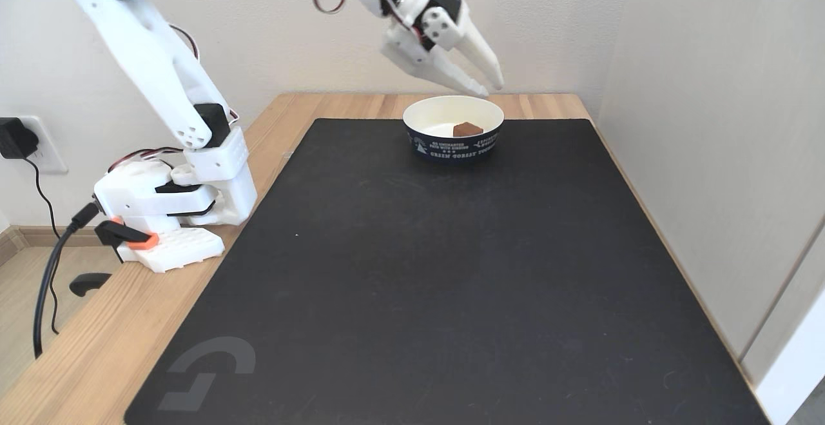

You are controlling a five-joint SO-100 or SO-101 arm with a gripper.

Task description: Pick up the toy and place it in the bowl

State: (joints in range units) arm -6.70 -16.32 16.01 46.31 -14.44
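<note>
Hand (pixel 491 88), white, hangs just above the bowl's (pixel 425 110) far rim, fingers slightly apart and empty. Toy (pixel 467 129) lies inside the bowl, on a black mat (pixel 419 270) covering the worktop (pixel 97 341).

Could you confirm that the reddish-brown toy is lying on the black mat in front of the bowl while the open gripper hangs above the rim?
Not quite: the fixed view shows the toy inside the bowl, not on the mat. The rest holds: the gripper hangs above the rim, jaws apart and empty.
</note>
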